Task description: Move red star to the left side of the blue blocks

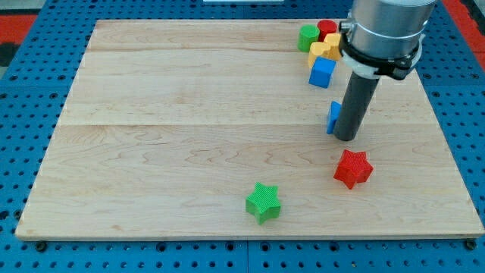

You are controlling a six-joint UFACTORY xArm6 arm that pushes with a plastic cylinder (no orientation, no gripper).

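The red star lies on the wooden board at the lower right. My tip stands just above it in the view, a short gap apart. A blue block is mostly hidden behind the rod, with only its left edge showing. A blue cube sits higher up, at the bottom of a cluster near the view's top right.
The cluster holds a green block, a red block and yellow blocks. A green star lies near the board's bottom edge, left of the red star. The board rests on blue pegboard.
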